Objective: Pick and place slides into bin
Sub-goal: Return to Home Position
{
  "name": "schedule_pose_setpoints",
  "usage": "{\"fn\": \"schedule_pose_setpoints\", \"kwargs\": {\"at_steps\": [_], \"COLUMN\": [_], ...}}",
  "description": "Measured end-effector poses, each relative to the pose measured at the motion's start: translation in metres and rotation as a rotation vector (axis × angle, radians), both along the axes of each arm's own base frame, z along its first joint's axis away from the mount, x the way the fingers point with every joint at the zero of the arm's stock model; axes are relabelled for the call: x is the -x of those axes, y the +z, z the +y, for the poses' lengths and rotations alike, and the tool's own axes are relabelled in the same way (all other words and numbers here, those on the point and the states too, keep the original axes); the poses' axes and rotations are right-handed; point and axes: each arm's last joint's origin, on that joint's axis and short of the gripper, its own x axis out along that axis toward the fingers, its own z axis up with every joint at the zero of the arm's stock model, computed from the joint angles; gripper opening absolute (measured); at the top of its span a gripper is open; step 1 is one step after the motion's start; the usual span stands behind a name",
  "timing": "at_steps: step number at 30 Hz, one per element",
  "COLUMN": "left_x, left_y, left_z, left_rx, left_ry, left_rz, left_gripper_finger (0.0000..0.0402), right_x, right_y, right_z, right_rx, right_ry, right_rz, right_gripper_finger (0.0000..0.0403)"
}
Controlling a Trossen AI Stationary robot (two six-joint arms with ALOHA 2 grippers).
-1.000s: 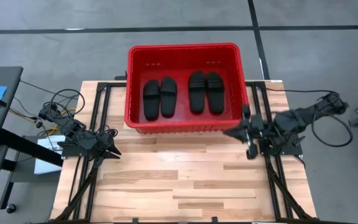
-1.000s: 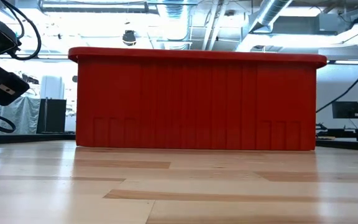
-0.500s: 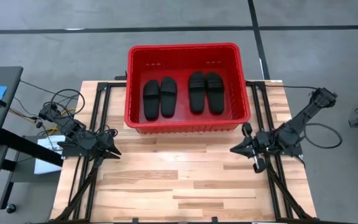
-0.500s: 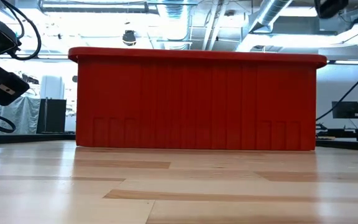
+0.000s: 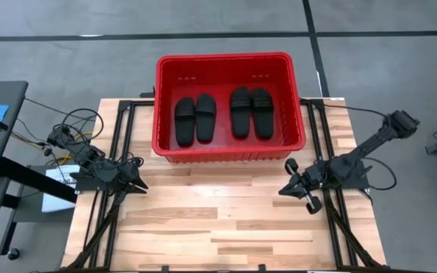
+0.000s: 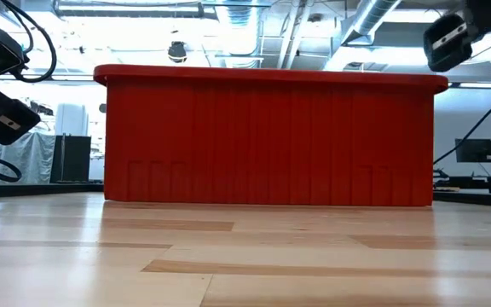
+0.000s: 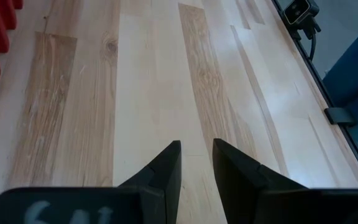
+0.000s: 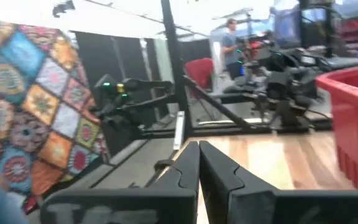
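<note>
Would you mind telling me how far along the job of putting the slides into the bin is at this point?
Done: all four slides lie as two pairs inside the red bin. In hand: nothing; the left gripper and right gripper hang empty at the table's sides, away from the bin. Left: no slide lies on the table, so probably only returning to home.

Four slides lie in two pairs inside the bin at the table's far edge
</note>
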Motion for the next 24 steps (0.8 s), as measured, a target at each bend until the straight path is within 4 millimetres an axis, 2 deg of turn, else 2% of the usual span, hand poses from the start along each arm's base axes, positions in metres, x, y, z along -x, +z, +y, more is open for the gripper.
{"fn": "schedule_pose_setpoints", "kwargs": {"at_steps": [7, 17, 24], "left_x": [0.0, 0.0, 0.0], "left_y": [0.0, 0.0, 0.0], "left_z": [0.0, 0.0, 0.0], "left_rx": [0.0, 0.0, 0.0], "left_ry": [0.0, 0.0, 0.0], "left_rz": [0.0, 0.0, 0.0], "left_gripper_finger": [0.0081, 0.0081, 0.0081], "right_x": [0.006, 0.038, 0.048], "right_y": [-0.004, 0.016, 0.01], "right_z": [-0.011, -0.028, -0.032], "right_rx": [0.035, 0.119, 0.159], "right_ry": [0.053, 0.062, 0.078], "right_rz": [-0.103, -0.462, -0.426], "right_gripper_finger": [0.0, 0.0, 0.0]}}
